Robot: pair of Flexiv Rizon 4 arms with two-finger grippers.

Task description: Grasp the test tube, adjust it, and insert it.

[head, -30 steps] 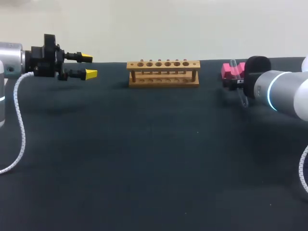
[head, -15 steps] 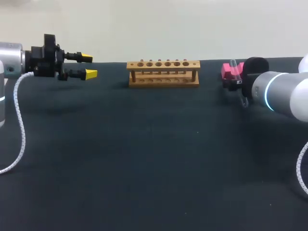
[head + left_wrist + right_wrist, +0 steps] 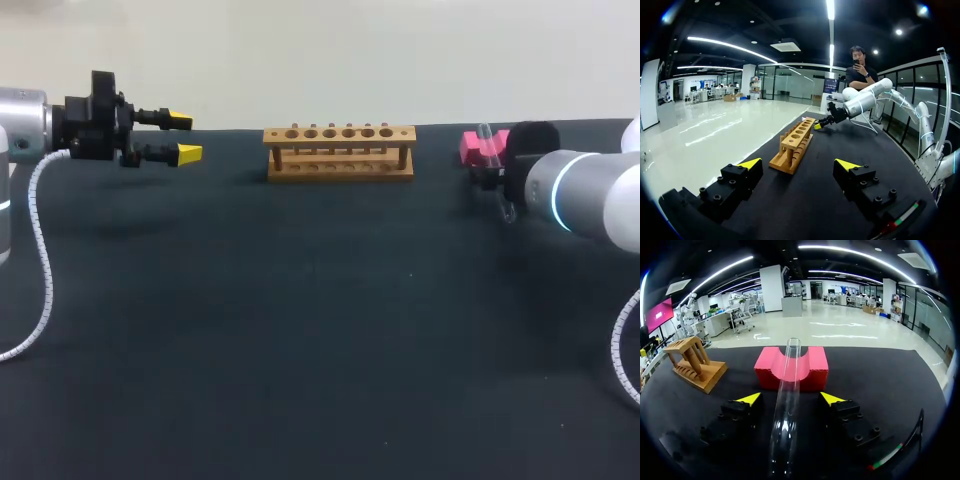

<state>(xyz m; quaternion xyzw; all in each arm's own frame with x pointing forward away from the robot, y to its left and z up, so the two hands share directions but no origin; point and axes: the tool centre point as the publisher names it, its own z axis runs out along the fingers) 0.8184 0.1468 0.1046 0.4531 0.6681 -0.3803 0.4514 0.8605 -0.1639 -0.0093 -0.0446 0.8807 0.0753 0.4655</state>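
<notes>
A clear glass test tube (image 3: 788,405) lies with its open end in the groove of a pink holder (image 3: 812,369). It runs back between the fingers of my right gripper (image 3: 791,399). That gripper is open, with a gap showing on each side of the tube. In the head view the tube (image 3: 507,205) slants down from the pink holder (image 3: 471,146) at the far right, partly hidden by my right wrist. The wooden rack (image 3: 340,150) stands at the back middle. My left gripper (image 3: 185,138) hovers open and empty at the far left, pointing at the rack (image 3: 794,145).
The dark tabletop (image 3: 300,320) stretches bare in front of the rack. A white cable (image 3: 38,260) hangs from my left arm along the left side.
My right wrist has shifted very slightly at the pink holder. The tube, the rack and the left arm stay where they were.
</notes>
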